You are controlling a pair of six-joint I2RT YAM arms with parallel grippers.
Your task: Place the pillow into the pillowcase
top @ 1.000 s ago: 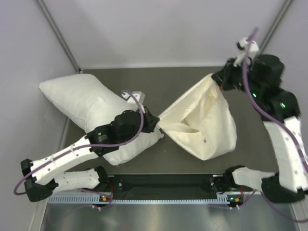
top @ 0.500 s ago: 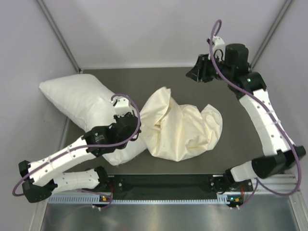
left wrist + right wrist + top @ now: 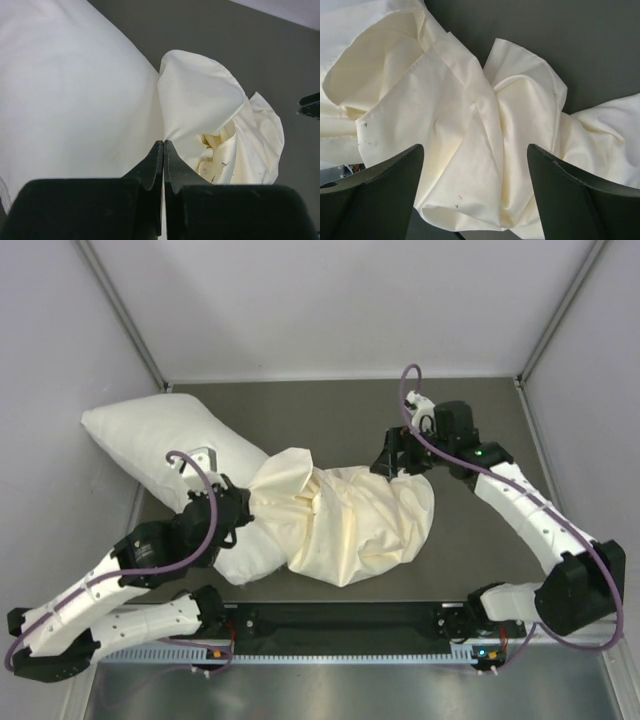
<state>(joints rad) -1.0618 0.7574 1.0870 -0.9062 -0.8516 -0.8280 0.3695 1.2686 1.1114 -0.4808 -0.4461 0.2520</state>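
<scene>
The pillow (image 3: 165, 450) lies at ten o'clock on the tabletop (image 3: 330, 405), its near corner touching the crumpled pillowcase (image 3: 350, 525) heaped at the centre, whose nine o'clock edge the left gripper (image 3: 163, 147) pinches tight, while the right gripper (image 3: 474, 147) hangs spread wide, holding nothing, over its two o'clock end.

Bright, even, diffuse light; soft shadows; all views sharp.

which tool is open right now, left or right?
The right tool: its jaws stand wide apart over the crumpled pillowcase. The left tool is pinched shut on the pillowcase's edge beside the pillow.
</scene>
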